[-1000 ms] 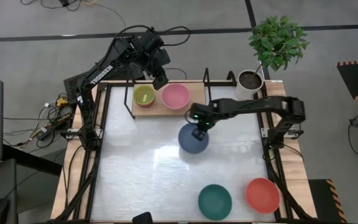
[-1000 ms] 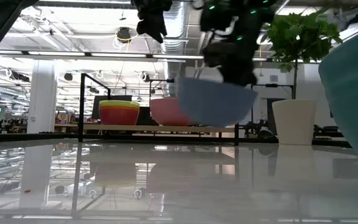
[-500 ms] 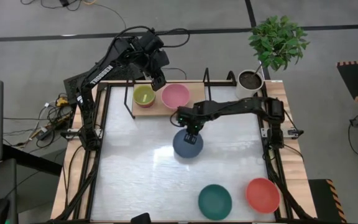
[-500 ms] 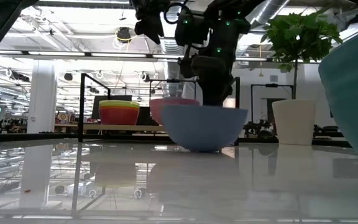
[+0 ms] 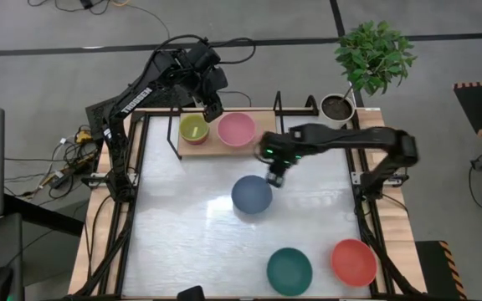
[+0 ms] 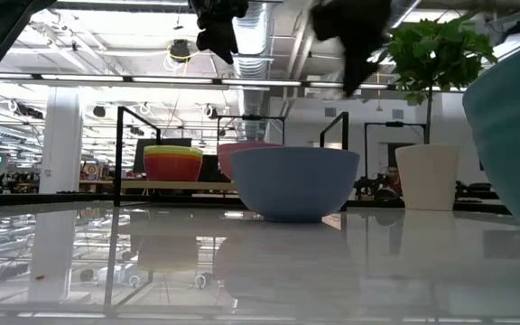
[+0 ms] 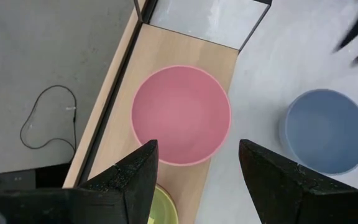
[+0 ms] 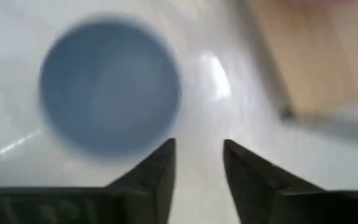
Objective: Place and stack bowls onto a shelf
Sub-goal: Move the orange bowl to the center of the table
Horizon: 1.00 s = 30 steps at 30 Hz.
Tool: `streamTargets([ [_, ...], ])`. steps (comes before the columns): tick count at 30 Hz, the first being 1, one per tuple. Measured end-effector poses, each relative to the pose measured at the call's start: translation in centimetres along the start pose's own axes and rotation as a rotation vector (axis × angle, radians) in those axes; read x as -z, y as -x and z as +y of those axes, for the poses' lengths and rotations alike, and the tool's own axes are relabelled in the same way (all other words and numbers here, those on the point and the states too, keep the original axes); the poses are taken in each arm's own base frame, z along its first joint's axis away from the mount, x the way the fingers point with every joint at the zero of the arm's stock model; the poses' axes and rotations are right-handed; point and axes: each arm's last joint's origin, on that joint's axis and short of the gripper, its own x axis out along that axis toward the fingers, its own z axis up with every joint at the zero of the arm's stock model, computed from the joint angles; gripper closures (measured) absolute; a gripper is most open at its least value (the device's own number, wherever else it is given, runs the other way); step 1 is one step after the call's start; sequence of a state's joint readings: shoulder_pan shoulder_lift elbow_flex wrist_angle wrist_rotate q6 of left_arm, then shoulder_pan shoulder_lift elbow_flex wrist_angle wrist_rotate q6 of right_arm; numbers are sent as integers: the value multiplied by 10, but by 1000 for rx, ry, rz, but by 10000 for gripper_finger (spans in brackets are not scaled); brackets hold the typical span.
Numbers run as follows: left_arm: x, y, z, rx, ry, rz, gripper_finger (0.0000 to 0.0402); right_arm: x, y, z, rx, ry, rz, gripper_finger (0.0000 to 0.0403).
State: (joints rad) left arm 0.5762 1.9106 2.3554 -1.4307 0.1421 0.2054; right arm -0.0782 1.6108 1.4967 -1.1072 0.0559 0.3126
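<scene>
Since a second ago: your right gripper (image 5: 276, 179) has let go of the blue bowl (image 5: 252, 195), which was hanging from it in the air, and is now lifting clear of it.
Blue bowl: you are seeing it sitting upright on the white tabletop (image 5: 191, 242), just in front of the shelf (image 5: 262, 124), touching nothing else.
Right gripper: it is hovering beside the blue bowl's rim on the plant pot (image 5: 338, 107) side, fingers parted with nothing between them; your right wrist view is showing the bowl (image 8: 110, 87) well beyond the fingertips.
Left gripper: it (image 5: 214, 107) is waiting above the back edge of the shelf, jaws part open and empty, looking down on the pink bowl (image 7: 181, 115).
Shelf: it is carrying the pink bowl and, beside it, a stack with the lime-green bowl (image 5: 194, 129) on top; the low view is showing yellow and red rims under it (image 6: 173, 162).
Still on the table: your teal bowl (image 5: 289, 271) and large red bowl (image 5: 354, 262) are resting near the front edge, apart from each other.
</scene>
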Motion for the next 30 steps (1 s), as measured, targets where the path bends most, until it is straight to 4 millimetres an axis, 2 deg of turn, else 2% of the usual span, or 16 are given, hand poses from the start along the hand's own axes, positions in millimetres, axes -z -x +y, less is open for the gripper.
streamTargets([
  [3, -1, 0, 0, -1, -1, -8, 194, 33, 24, 8, 17, -60, 112, 327],
  [5, -1, 0, 0, -3, -2, -13, 194, 57, 29, 14, 13, -107, 204, 378],
  [6, -1, 0, 0, -2, -1, -12, 194, 68, 30, 18, 14, -140, 239, 384],
  [11, -1, 0, -1, 3, 37, -12, 194, 122, 25, 48, 7, -319, 363, 384],
  [17, -5, -1, -5, 7, -9, -39, 194, 180, 22, 82, 1, -467, 526, 385],
  [23, -7, -1, -7, 7, -21, -56, 194, 213, 31, 117, -61, -571, 577, 385],
  [30, -7, -2, -7, 7, -19, -55, 194, 234, 12, 139, 68, -579, 642, 385],
])
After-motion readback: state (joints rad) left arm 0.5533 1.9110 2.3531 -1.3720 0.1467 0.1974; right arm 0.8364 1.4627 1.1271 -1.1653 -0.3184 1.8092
